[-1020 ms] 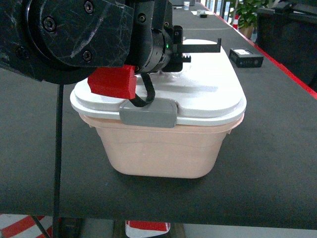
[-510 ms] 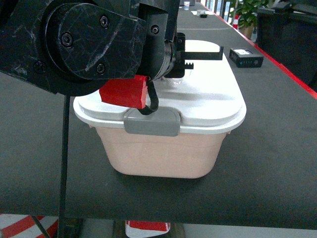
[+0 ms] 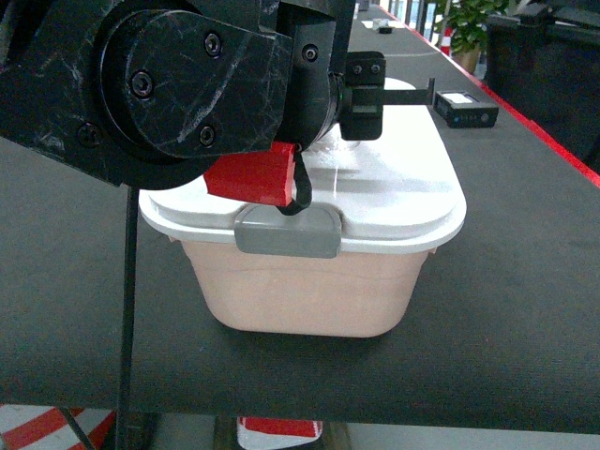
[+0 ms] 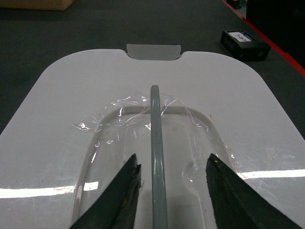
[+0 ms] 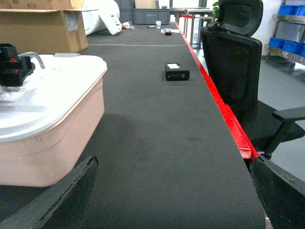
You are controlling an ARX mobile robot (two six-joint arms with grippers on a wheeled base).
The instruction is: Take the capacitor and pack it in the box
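The box [image 3: 309, 291] stands on the dark table [image 3: 525, 281], near its front edge, with the white lid [image 3: 394, 187] closed on it. The grey latch [image 3: 286, 232] sits at the middle of the near rim, and a second grey latch [image 4: 153, 51] shows at the far rim in the left wrist view.

The left gripper [image 4: 171, 191] hangs just above the lid, over the recess in its middle. Its two dark fingers [image 4: 121, 198] are partly open, one on each side of the grey handle [image 4: 157, 162] — the handle runs between them, and neither finger touches it as far as I can see. A crinkled clear film [image 4: 124, 107] lies over the recess around the handle. In the head view the left arm [image 3: 178, 84] covers much of the lid, with a red part [image 3: 251, 178] just above the near latch.

The right gripper [image 5: 171, 200] is well apart from the box, to its right, low over the table. Its fingers [image 5: 52, 198] are wide apart with nothing between them.

A small black device [image 5: 177, 71] lies on the table beyond the box. A cardboard carton [image 5: 43, 28] stands at the far left, and a black office chair [image 5: 233, 52] stands beside the red table edge [image 5: 224, 109].

No capacitor can be made out in any view.
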